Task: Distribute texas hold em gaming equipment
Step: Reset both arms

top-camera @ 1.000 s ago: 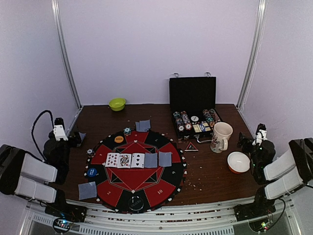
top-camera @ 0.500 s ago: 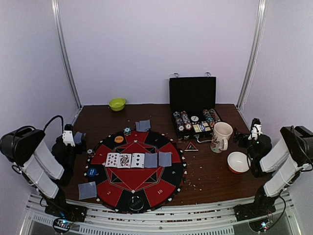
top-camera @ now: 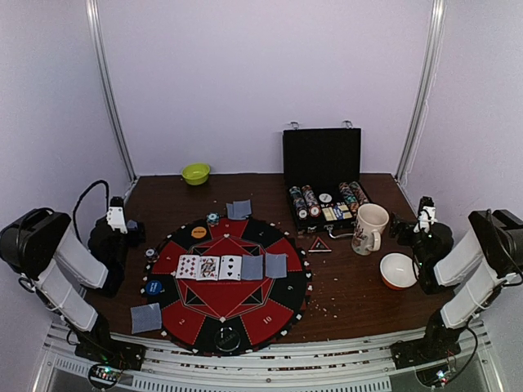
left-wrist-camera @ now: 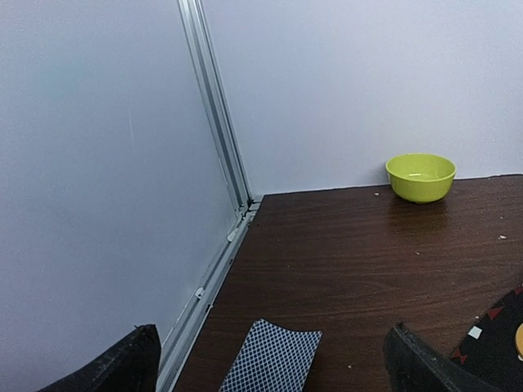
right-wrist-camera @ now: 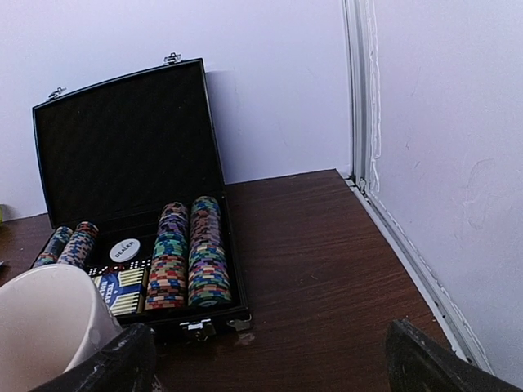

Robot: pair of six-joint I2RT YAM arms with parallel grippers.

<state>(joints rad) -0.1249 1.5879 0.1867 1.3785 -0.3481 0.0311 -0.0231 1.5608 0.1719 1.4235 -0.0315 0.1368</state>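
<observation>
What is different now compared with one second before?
The left hand rose and moved a little right, toward the mat; the right hand rose and moved a little left, toward the mug. Both hands are open and empty; nothing was taken or released. The cards, chips, mug, green bowl and orange bowl did not move.

Robot test cell of laboratory type, not a home or card room: plain white panel walls (top-camera: 261, 73) behind and on both sides of the dark wooden table (top-camera: 359, 298), joined by bare aluminium posts (top-camera: 110, 90). Bolted to a slotted metal rail (top-camera: 270, 359) at the table's near edge, left arm (top-camera: 57, 269) and right arm (top-camera: 474, 261). Laid out on the table: round game mat (top-camera: 221, 298) and open case (top-camera: 321, 159) of poker chips (right-wrist-camera: 204, 261).
</observation>
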